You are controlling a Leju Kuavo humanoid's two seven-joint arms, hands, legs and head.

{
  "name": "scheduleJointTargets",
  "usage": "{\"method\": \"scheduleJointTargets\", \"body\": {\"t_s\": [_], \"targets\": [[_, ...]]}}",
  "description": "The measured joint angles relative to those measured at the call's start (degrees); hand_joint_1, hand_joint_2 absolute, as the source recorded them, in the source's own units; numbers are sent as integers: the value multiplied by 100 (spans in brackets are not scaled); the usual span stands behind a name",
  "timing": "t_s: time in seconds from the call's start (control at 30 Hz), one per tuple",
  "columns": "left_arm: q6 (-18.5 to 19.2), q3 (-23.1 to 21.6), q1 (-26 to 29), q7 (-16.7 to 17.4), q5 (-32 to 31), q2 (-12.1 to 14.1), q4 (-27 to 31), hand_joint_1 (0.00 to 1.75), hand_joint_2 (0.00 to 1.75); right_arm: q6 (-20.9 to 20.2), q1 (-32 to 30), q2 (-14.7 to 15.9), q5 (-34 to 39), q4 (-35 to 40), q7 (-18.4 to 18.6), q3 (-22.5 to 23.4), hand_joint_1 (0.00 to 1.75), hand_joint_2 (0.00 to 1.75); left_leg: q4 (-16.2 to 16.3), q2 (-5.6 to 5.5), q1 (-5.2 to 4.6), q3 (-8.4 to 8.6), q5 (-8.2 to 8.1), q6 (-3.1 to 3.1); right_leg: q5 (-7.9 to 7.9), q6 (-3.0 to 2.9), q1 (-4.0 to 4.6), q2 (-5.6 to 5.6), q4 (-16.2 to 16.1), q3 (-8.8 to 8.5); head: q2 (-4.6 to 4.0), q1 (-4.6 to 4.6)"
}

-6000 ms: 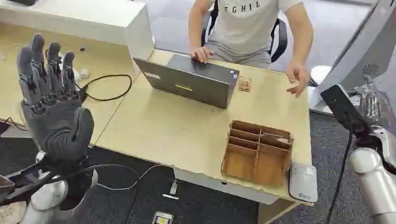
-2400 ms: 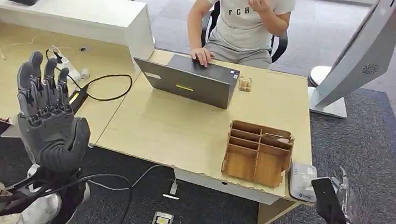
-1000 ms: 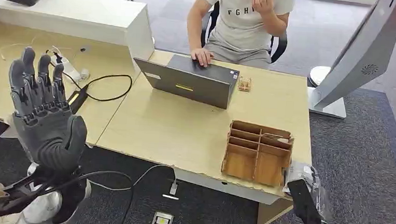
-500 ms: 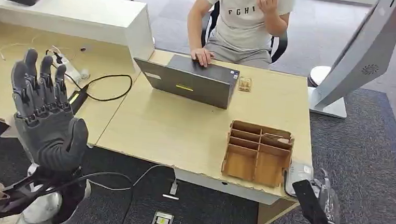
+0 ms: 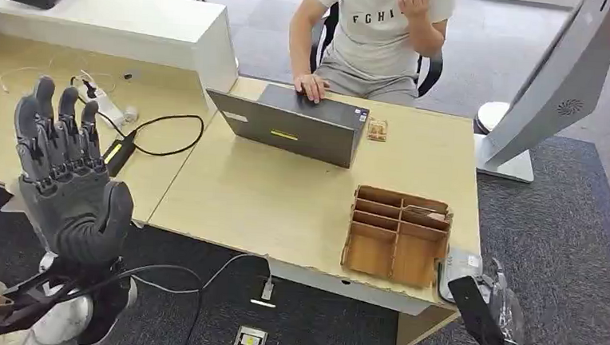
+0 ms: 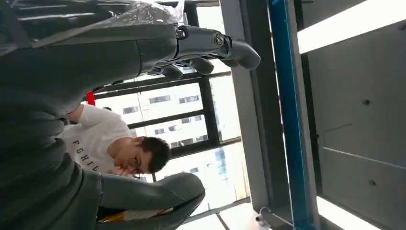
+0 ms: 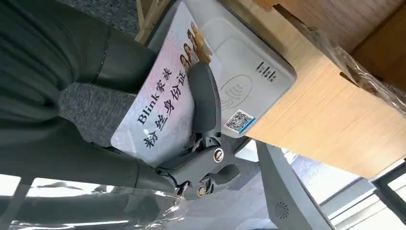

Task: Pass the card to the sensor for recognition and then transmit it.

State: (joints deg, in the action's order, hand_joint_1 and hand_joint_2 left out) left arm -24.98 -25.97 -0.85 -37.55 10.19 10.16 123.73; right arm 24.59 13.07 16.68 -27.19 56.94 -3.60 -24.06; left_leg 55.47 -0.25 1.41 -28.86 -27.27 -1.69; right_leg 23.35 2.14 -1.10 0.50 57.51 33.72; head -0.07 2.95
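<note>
Right hand [image 7: 158, 139] grips the card [image 7: 163, 108], fingers [image 7: 203, 103] pressed across its printed face. Card overlaps the grey sensor [image 7: 239, 76], which sits at the tabletop [image 5: 284, 195] corner beside the wooden organiser [image 5: 398, 236]. Left hand [image 5: 65, 182] raised, fingers spread wide, empty.

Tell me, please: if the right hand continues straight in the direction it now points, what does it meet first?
Probably the grey card reader on the desk corner. The right hand holds the card with its edge already over the reader; whether they touch is unclear.
</note>
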Motion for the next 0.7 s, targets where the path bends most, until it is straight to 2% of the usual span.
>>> {"method": "scheduleJointTargets", "body": {"t_s": [0.23,0.4,0.57,0.7], "targets": [[109,-2,-41,-7,48,-7,-28,0,175,28,-4,2,-59,50,-46,2,175,175,0,0,0,0,0,0,0,0,0,0,0,1,0,0],[197,-2,-129,-31,70,-33,-79,0,175,9,83,79,-400,346,125,48,175,175,0,2,-1,-6,0,0,-2,1,-1,0,0,1,0,2],[201,-2,-154,-33,70,-48,-92,0,175,-168,690,260,-843,704,365,162,175,175,4,10,-4,2,3,2,-8,7,-5,7,0,2,0,0],[192,-4,-161,-35,70,-50,-94,0,175,-267,1128,382,-1008,841,417,234,175,175,5,9,-8,0,5,3,-9,8,-5,6,0,3,0,0]]}}
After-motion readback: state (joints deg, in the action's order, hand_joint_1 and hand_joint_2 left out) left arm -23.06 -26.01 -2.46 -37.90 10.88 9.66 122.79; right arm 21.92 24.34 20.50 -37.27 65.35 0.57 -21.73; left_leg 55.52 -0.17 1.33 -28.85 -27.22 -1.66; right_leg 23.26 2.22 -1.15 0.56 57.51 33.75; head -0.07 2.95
